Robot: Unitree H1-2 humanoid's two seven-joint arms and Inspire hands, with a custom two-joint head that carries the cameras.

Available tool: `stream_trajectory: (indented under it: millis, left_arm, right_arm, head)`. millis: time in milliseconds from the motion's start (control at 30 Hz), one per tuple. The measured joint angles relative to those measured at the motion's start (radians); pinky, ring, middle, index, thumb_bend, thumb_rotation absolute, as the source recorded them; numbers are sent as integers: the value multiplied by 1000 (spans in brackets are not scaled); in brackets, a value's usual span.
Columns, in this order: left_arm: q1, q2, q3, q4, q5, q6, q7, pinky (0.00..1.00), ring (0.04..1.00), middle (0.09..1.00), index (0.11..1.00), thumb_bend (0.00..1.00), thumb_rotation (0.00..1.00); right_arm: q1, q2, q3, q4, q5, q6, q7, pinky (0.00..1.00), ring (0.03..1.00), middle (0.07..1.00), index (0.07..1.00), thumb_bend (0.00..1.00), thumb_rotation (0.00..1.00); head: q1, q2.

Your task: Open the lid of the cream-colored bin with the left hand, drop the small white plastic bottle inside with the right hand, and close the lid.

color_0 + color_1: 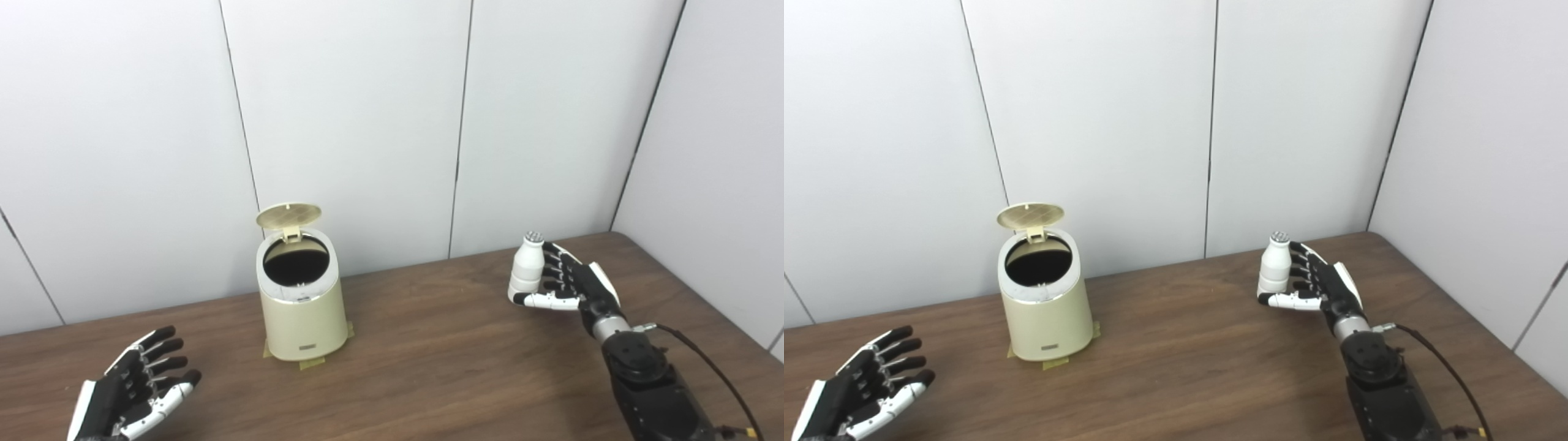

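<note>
The cream-colored bin point(302, 312) stands on the brown table point(429, 367) left of centre, with its round lid point(288, 215) flipped up at the back and its dark inside showing. The small white plastic bottle point(527, 266) is upright at the right, by the back edge. My right hand point(566, 283) is closing round it, with the fingers behind and the thumb across the front of its base. I cannot tell whether the bottle is off the table. My left hand point(138, 386) is open and empty, palm facing right, low at the front left, well apart from the bin.
Yellow tape tabs point(311, 362) stick out under the bin's base. White wall panels stand close behind the table and along its right side. A black cable point(710, 367) runs along my right forearm.
</note>
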Motion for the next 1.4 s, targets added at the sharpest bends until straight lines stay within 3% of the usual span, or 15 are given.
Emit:
stream_trajectory:
  millis: [400, 733, 800, 867, 933, 1100, 1400]
  left_arm:
    - [0, 1, -3, -3, 4, 5, -4, 583, 694, 763, 803, 589, 0]
    - [0, 0, -5, -7, 4, 12, -4, 583, 687, 756, 802, 591, 0]
    - [0, 1, -8, -7, 11, 12, -3, 582, 684, 756, 801, 591, 0]
    - [0, 2, -9, -7, 19, 14, -3, 589, 686, 756, 802, 589, 0]
    - [0, 2, -9, -7, 22, 16, -2, 593, 692, 760, 806, 580, 0]
    - [0, 1, -10, -7, 22, 16, -5, 595, 698, 768, 814, 584, 0]
    - [0, 1, -14, -7, 26, 16, -6, 572, 680, 755, 798, 594, 0]
  right_arm:
    - [-10, 6, 26, 43, -9, -36, -21, 666, 760, 856, 863, 830, 69]
    - [-38, 42, 22, 84, 3, -87, -56, 441, 594, 741, 760, 780, 0]
    - [-39, 47, 23, 95, 0, -93, -65, 399, 526, 653, 701, 737, 0]
    - [-42, 48, 27, 108, -13, -105, -77, 362, 453, 511, 602, 588, 0]
    - [-55, 48, 35, 148, -38, -142, -101, 324, 390, 450, 539, 536, 0]
    - [-67, 47, 35, 175, -51, -184, -128, 312, 368, 437, 518, 524, 0]
    - [-67, 47, 38, 169, -76, -194, -161, 334, 379, 438, 519, 524, 0]
  head:
    - [5, 6]
    - [11, 14]
    - [11, 14]
    - [11, 14]
    - [12, 17]
    - [18, 18]
    - [28, 23]
